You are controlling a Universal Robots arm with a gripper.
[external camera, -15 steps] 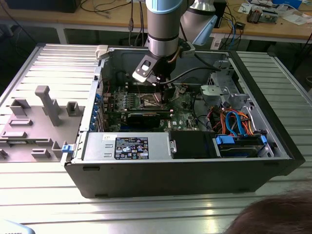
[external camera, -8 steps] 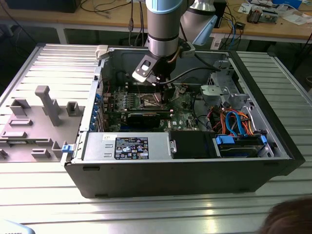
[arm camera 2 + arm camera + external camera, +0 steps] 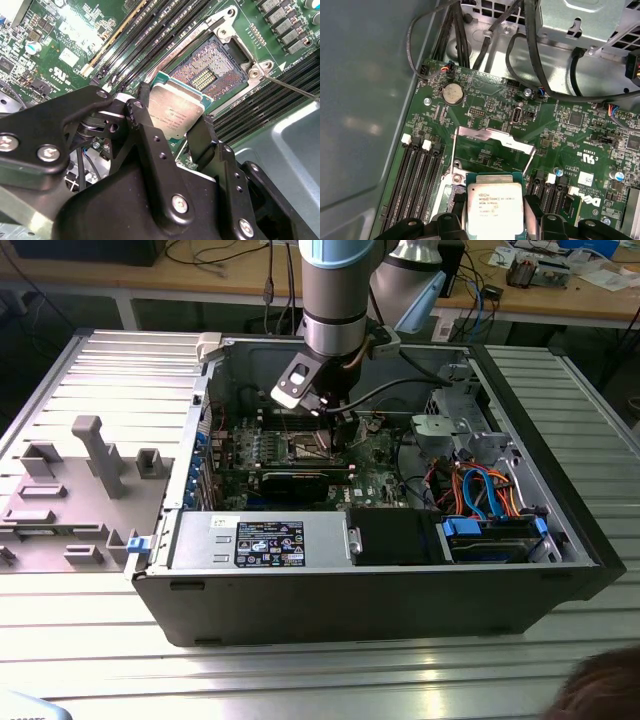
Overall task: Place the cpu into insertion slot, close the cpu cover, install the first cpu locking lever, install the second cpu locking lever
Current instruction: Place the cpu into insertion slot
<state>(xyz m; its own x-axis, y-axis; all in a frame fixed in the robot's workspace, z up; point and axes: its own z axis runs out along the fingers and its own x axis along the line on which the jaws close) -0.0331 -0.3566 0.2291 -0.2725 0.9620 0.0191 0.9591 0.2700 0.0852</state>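
Note:
My gripper (image 3: 174, 122) is shut on the cpu (image 3: 177, 111), a small square chip with a silvery top, held by its two opposite edges between black fingers (image 3: 202, 137). The chip hangs slightly tilted, just over one side of the insertion slot (image 3: 220, 65), whose pin field is uncovered. In the first wrist view the cpu (image 3: 494, 205) sits in front of the cpu cover (image 3: 492, 141), which stands hinged open. A thin locking lever (image 3: 292, 89) sticks out beside the socket. In the exterior view the gripper (image 3: 338, 435) reaches down into the open computer case over the insertion slot (image 3: 305, 447).
Black memory slots (image 3: 150, 35) run along both sides of the socket. Cables (image 3: 530, 55) and a drive cage (image 3: 450, 430) crowd the exterior view's right. The power supply (image 3: 260, 540) lies along the case front. A grey fixture tray (image 3: 70, 490) sits outside, at the left.

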